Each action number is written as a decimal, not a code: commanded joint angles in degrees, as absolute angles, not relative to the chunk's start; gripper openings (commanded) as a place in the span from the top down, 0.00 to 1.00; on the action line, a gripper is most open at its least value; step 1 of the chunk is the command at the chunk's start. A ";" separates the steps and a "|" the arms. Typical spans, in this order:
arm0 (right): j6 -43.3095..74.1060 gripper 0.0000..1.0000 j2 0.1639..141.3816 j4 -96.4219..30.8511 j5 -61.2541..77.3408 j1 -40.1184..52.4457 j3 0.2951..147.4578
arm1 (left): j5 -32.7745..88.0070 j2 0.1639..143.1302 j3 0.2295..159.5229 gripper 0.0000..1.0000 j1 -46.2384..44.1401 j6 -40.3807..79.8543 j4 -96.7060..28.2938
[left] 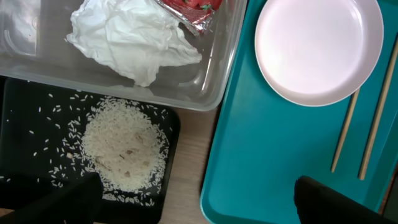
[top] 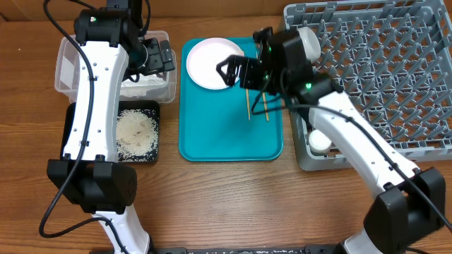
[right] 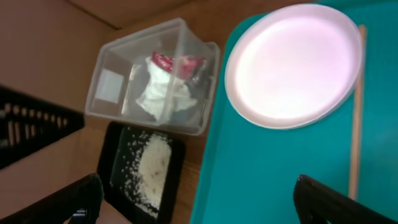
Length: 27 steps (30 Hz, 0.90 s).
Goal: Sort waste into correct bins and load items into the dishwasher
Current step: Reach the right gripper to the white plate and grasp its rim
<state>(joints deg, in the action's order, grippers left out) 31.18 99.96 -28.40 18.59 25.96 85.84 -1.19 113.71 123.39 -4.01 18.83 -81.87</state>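
Plate [left: 317, 46] and chopsticks [left: 346, 134] seen on teal tray [top: 226, 134].
Left gripper [left: 199, 205] is held open near the clear tub [left: 25, 37]; right gripper [right: 205, 202] is held open above the tray.

Plate [left: 318, 46] and 2 chopsticks [left: 346, 132] lie flat, napkin [left: 130, 40] and wrapper [left: 193, 9] sit in clear tub [left: 25, 43], rice [left: 124, 146] in black tray [left: 25, 143].
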 commanded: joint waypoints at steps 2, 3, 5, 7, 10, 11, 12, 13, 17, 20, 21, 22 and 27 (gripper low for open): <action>31.07 0.00 105.80 -37.01 11.33 25.85 99.66 | -1.91 113.47 124.70 0.00 -3.77 18.00 -81.87; 30.79 0.00 107.33 -38.89 10.92 25.85 101.97 | -1.93 113.47 124.70 0.00 -3.77 18.00 -81.87; 30.22 0.00 111.00 -42.00 10.44 25.85 106.19 | -1.93 113.47 124.70 0.00 -3.77 18.00 -81.87; 30.22 0.00 115.24 -43.42 10.94 25.85 108.27 | -1.93 113.47 124.70 0.00 -3.77 18.00 -81.87; 30.76 0.00 119.24 -42.37 13.56 25.85 108.27 | -1.93 113.47 124.70 0.00 -3.77 18.00 -81.87; 31.90 0.00 120.46 -41.69 13.72 25.85 108.09 | -1.93 113.47 124.70 0.00 -3.77 18.00 -81.87; 32.91 0.00 121.43 -40.97 13.61 25.85 107.85 | -1.93 113.47 124.70 0.00 -3.77 18.00 -81.87; 33.30 0.00 122.21 -40.38 13.58 25.85 107.70 | -1.91 113.47 124.70 0.00 -3.77 18.00 -81.87; 33.04 0.14 124.14 -37.50 13.41 25.85 107.26 | -1.93 113.47 124.70 0.00 -3.77 18.00 -81.87; 33.61 0.25 125.03 -37.10 8.78 26.28 107.20 | -1.93 113.47 124.70 0.00 -3.77 18.00 -81.87; 34.57 0.27 125.32 -37.23 6.81 26.50 107.20 | -1.93 113.47 124.70 0.00 -3.77 18.00 -81.87; 35.94 0.30 125.75 -37.52 4.60 26.74 107.20 | -1.93 113.47 124.70 0.00 -3.77 18.00 -81.87; 40.97 0.35 128.86 -37.98 -1.30 28.01 107.20 | -1.91 113.47 124.70 0.00 -3.77 18.00 -81.87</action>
